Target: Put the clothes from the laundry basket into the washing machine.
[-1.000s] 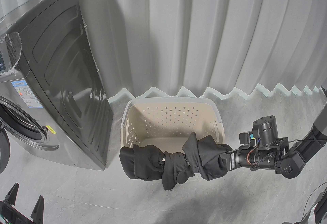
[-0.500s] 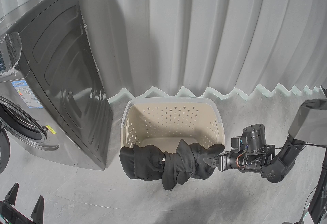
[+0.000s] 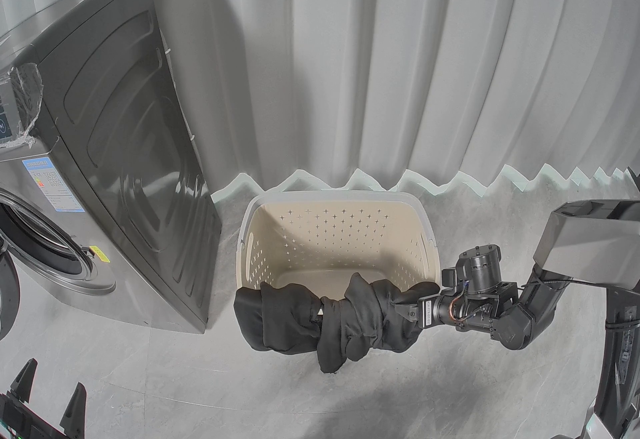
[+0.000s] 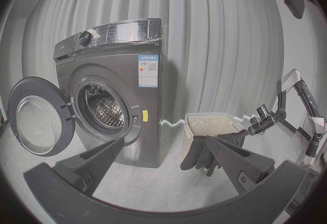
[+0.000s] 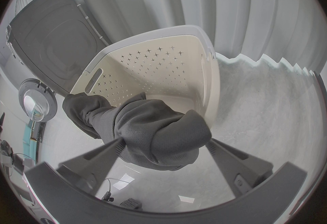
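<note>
Grasping is judged to be the step in hand: the right gripper is positioned at the right-hand end of the dark grey, bunched fabric garment, with its fingers spread and one on either side of the cloth, so that no pinch is yet made. The garment is draped over the front rim of the cream, perforated plastic laundry basket, which is set on the pale grey stone-patterned floor just beside the dark grey, front-loading metal washing machine. The round machine door is swung fully open and the steel drum is exposed. The left gripper is held low, well apart from the basket, with its fingers spread and nothing between them. For the next move, the right fingers are to be closed firmly on a thick fold, after which the garment must be lifted clear of the rim and carried across to the drum; a shallow pinch is likely to let the loose cloth slip.
</note>
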Robot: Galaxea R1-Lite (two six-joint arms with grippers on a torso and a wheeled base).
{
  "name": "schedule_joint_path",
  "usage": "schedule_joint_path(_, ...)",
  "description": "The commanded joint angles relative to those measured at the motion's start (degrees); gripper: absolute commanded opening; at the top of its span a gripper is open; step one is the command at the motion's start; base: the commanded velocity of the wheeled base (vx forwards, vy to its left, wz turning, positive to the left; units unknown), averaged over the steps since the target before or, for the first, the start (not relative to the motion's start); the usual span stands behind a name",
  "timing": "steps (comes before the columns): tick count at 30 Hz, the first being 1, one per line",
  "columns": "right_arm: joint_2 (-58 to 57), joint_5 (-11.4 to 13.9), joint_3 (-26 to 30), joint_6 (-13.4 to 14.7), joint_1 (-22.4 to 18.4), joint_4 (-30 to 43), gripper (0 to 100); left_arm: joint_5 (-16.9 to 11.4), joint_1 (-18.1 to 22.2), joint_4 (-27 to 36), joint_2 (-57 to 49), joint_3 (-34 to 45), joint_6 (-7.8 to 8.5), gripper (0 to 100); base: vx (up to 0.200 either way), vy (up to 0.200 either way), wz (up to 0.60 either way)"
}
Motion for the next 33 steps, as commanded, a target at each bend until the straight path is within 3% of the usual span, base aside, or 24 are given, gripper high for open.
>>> schedule_joint_path(1, 0.9, 0.0, -0.3, 0.0, -0.1, -0.6, 0, 0.0, 0.0, 0.0, -1.0, 0.8, -0.04, 100, 0.0, 0.0, 0.0)
schedule_joint_path(8, -0.1, 0.0, 0.4, 0.3, 0.5, -0.6, 0, 0.0, 0.0, 0.0, -1.0, 0.8, -0.04, 100, 0.0, 0.0, 0.0)
schedule_joint_path(20, -12.1, 0.1, 8.3, 1.1, 4.3, -0.9, 0, 0.0, 0.0, 0.0, -1.0, 0.8, -0.04, 100, 0.0, 0.0, 0.0)
schedule_joint_path(27, -26.2, -0.1, 15.9, 3.9, 10.1, -4.7, 0, 0.1, 0.0, 0.0, -1.0, 0.8, -0.04, 100, 0.0, 0.0, 0.0)
schedule_joint_path(33, -31.5, -3.4, 18.8, 3.9, 15.0, -9.7, 0, 0.1, 0.0, 0.0, -1.0, 0.8, -0.04, 100, 0.0, 0.0, 0.0)
